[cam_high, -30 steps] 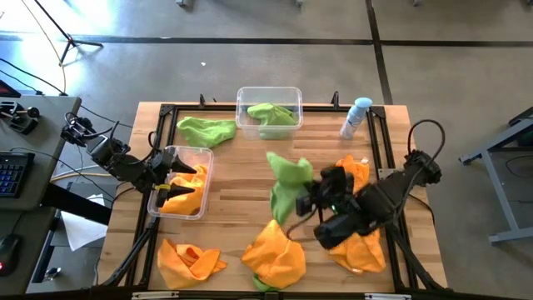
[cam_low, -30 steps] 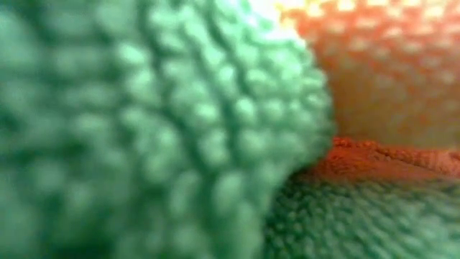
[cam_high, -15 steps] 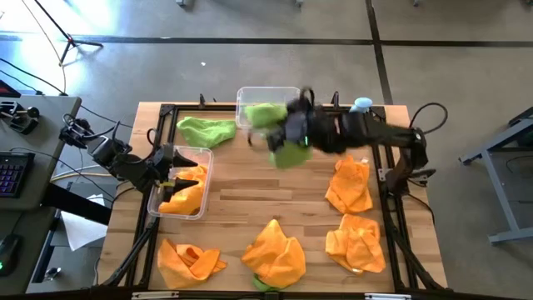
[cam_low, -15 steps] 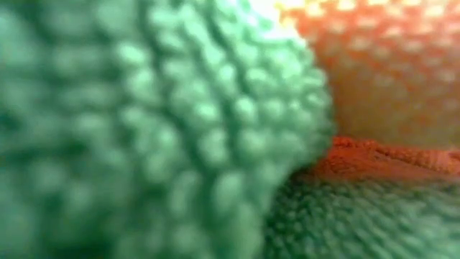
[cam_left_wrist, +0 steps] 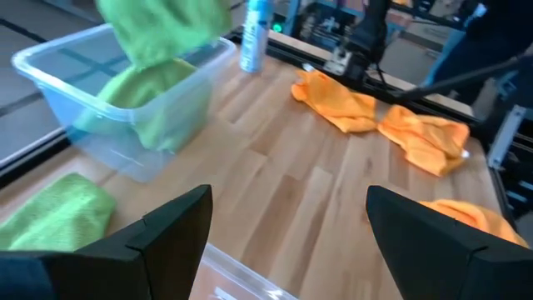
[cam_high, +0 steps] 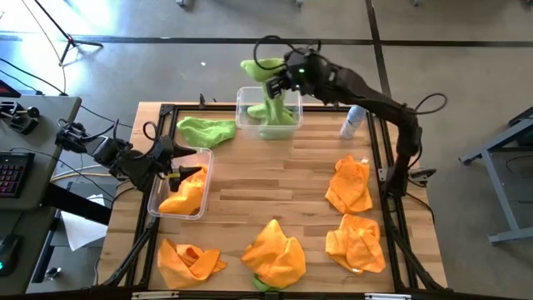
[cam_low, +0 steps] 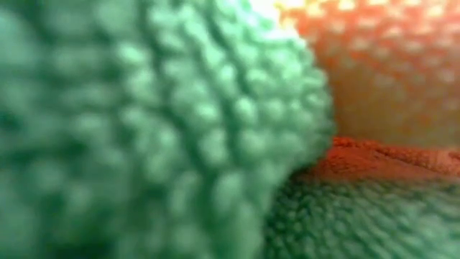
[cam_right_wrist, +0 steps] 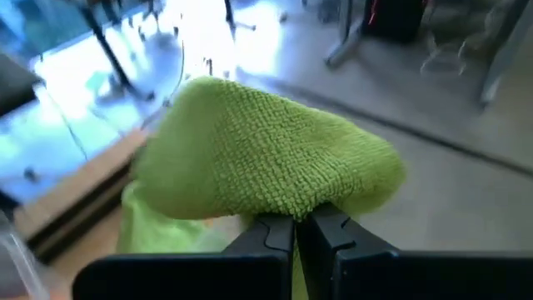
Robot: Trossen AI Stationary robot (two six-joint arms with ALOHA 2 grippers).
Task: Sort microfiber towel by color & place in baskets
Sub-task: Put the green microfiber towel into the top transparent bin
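At the table's left edge the left gripper (cam_high: 171, 164) is seen over the near left clear basket (cam_high: 202, 155), its fingers (cam_left_wrist: 166, 229) spread wide and holding nothing. Orange towels (cam_high: 185, 191) lie inside this basket. Just beyond it, a loose lime green towel (cam_high: 206, 130) is spread on the wooden table (cam_high: 250, 187), beside the far clear basket (cam_high: 246, 93).

Along the near edge, a crumpled orange towel (cam_high: 190, 257) is found at the left, and a second orange towel (cam_high: 275, 250) near the middle, with a scrap of green showing under its near side.

The far basket, seen in the left wrist view as a see-through bin (cam_left_wrist: 50, 79), already holds a green towel (cam_left_wrist: 154, 87). Above it the right gripper (cam_high: 283, 73) is raised, its fingers closed narrowly on a green towel (cam_high: 265, 83) that hangs down into the basket; in the right wrist view the cloth (cam_right_wrist: 266, 158) is pinched between the two dark fingertips (cam_right_wrist: 275, 232).

To the right of that basket a blue-capped spray bottle (cam_high: 353, 121) stands on the table. Two more orange towels are laid at the right side, one (cam_high: 350, 183) farther back and one (cam_high: 356, 243) near the front edge.

The low view is filled by towel fabric pressed close to the lens, green cloth (cam_low: 144, 129) and orange cloth (cam_low: 381, 65).
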